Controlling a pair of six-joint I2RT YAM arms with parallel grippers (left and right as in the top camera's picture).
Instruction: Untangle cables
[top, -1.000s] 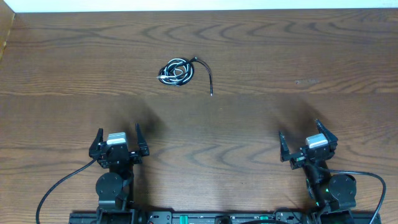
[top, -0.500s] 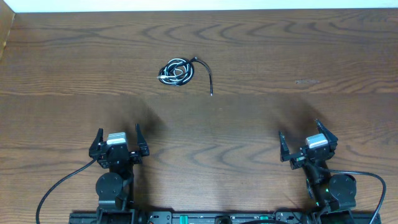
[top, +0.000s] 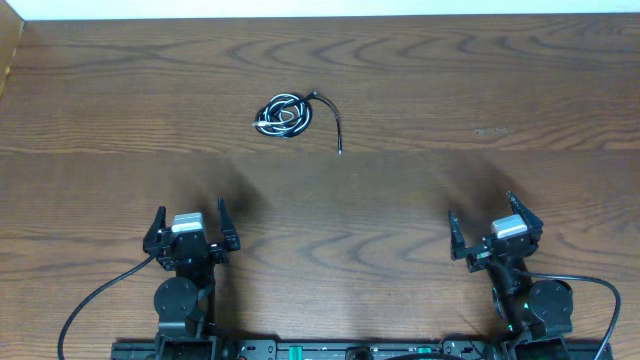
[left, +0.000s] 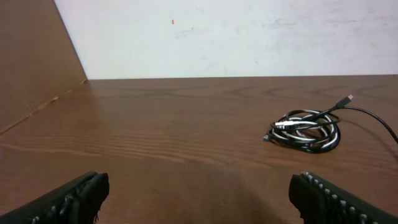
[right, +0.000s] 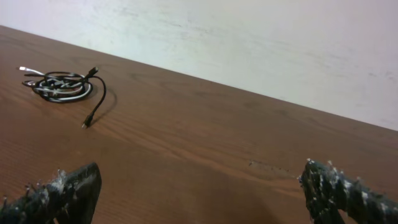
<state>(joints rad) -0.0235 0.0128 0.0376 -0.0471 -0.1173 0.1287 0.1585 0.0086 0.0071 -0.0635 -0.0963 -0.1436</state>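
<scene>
Black-and-white cables (top: 285, 115) lie coiled far up the table (top: 450, 90), light, limp, likely best pinched at the loose black tail (top: 336, 128); left gripper (top: 190, 212) and right gripper (top: 482, 210) stand spread, empty.

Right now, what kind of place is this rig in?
Likely a robotics lab bench: bare wood-grain table, plain white wall, left gripper and right gripper open over it, tangled cables laid out.
</scene>
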